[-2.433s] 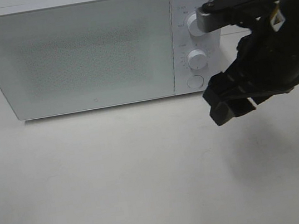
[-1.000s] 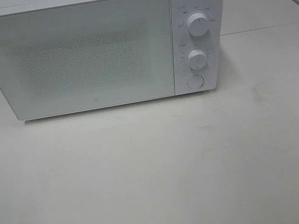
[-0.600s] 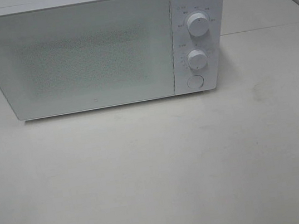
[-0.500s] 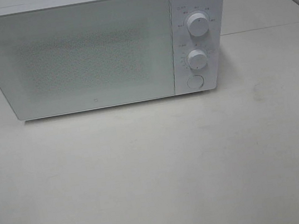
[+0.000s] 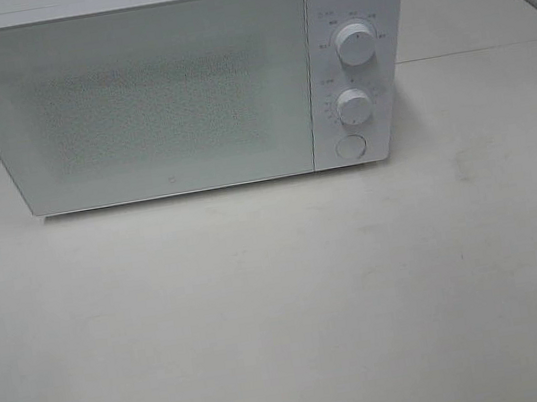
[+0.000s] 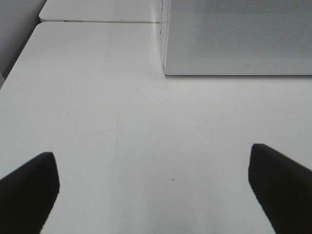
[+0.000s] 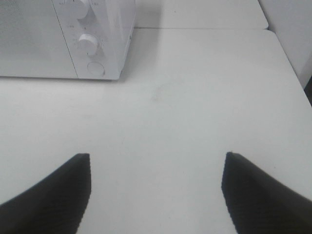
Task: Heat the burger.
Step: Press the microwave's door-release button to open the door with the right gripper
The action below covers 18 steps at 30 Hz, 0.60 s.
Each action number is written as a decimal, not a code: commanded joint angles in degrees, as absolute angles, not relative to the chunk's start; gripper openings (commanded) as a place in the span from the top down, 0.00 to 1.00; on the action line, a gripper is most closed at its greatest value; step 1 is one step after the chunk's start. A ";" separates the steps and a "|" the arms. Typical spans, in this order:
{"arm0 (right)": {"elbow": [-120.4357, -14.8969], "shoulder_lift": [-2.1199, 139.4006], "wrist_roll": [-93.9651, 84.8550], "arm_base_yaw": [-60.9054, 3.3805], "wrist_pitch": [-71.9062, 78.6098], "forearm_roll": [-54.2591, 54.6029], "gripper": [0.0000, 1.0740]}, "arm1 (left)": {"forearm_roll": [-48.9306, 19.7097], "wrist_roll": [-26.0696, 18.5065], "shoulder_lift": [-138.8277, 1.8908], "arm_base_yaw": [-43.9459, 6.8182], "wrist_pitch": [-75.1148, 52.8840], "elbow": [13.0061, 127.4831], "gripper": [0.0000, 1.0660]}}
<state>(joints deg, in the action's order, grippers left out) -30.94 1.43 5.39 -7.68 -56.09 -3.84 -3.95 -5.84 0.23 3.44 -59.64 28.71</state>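
The burger is out of view in every frame. A white microwave stands at the back of the table with its door shut; its frosted window shows nothing inside. Neither arm appears in the exterior high view. In the left wrist view my left gripper is open over bare table, its dark fingertips far apart, the microwave's front ahead. In the right wrist view my right gripper is open too, with nothing between its fingertips, and the microwave's control side ahead.
Two round knobs and a round button sit on the microwave's right panel. The white table stretches in front of the microwave. A seam to a second table runs behind, and a wall stands at the far right.
The right arm, which stood in front of the microwave's knobs earlier, has pulled back out of the exterior high view. Over the last second nothing has moved.
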 commanded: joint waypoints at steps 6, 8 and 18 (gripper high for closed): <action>-31.51 9.63 5.10 -7.51 -43.20 -3.78 0.31 | -4.47 -5.61 1.26 3.55 -59.47 28.53 0.08; -31.51 11.86 5.10 -7.51 -40.79 -3.78 0.31 | -4.47 -5.61 1.26 3.55 -59.47 28.53 0.08; -31.51 22.75 5.10 -7.51 -31.34 -3.78 0.31 | -4.47 -5.61 1.26 3.55 -59.47 28.53 0.08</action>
<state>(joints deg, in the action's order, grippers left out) -31.11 21.43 5.44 -7.68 -33.58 -3.84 -3.95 -5.84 0.23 3.44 -59.64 28.71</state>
